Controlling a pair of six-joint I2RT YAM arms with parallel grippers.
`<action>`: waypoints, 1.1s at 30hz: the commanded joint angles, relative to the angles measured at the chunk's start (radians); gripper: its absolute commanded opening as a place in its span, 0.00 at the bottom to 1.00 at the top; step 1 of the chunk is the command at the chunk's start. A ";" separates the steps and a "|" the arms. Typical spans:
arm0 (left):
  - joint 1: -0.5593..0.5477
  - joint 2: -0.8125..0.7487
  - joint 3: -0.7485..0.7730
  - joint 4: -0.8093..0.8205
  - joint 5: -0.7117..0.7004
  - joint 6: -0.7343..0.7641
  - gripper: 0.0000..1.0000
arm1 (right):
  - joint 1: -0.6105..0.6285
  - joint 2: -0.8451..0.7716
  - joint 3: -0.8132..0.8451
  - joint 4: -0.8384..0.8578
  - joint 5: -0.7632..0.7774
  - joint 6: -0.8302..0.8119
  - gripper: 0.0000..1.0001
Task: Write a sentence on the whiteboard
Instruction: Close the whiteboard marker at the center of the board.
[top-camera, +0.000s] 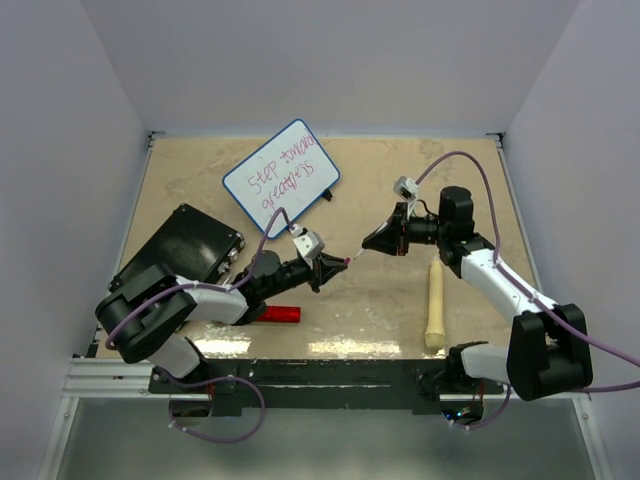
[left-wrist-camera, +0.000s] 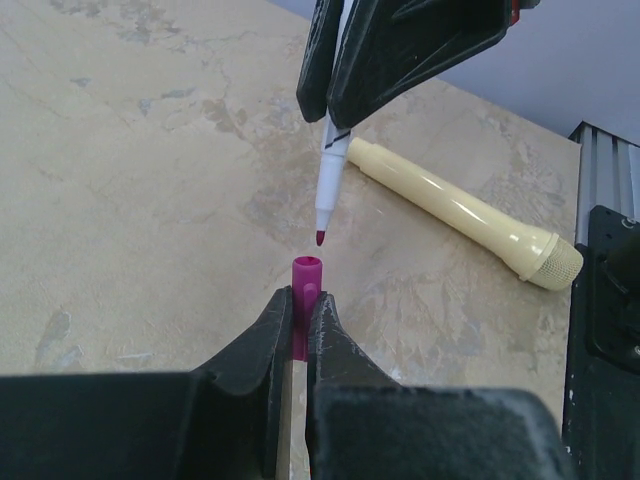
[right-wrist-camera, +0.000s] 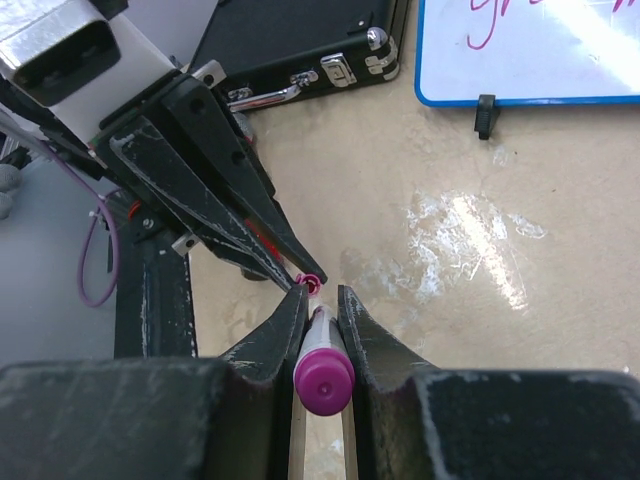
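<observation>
From above, the whiteboard lies tilted at the far middle of the table, with the sentence written on it in two purple-pink lines reading roughly "Step toward greatness". A black case sits to its left and nearer the arms. A red object lies by the left arm, and a cream handle-shaped object lies by the right arm. The left gripper and right gripper point at each other in mid-table, tips almost meeting, well clear of the board.

From the left wrist, the left gripper's jaws are pressed together on a magenta cap, open end up. Just above it hangs a white marker, its red tip aimed at the cap's mouth but not yet inside. The marker is clamped in the right gripper's dark jaws at the top of the view.

From the right wrist, the right gripper's jaws pinch the marker, its magenta butt end sticking back toward the camera. Beyond it, the left gripper's pointed jaws hold the cap at the marker's tip. A blue-rimmed corner of the board shows at upper right.

The writing looks done, so the step in hand is likely recapping. The next move calls for keeping tip and cap mouth on one line, then pushing them together until the cap seats.
</observation>
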 joint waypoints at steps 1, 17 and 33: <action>-0.002 0.009 -0.002 0.116 0.036 -0.009 0.00 | 0.013 -0.001 -0.001 0.039 0.011 0.021 0.00; -0.004 0.041 0.038 0.062 0.060 -0.005 0.00 | 0.014 0.000 -0.001 0.037 -0.012 0.021 0.00; -0.004 0.035 0.061 0.030 0.050 0.007 0.00 | 0.039 0.033 -0.007 0.034 -0.011 0.018 0.00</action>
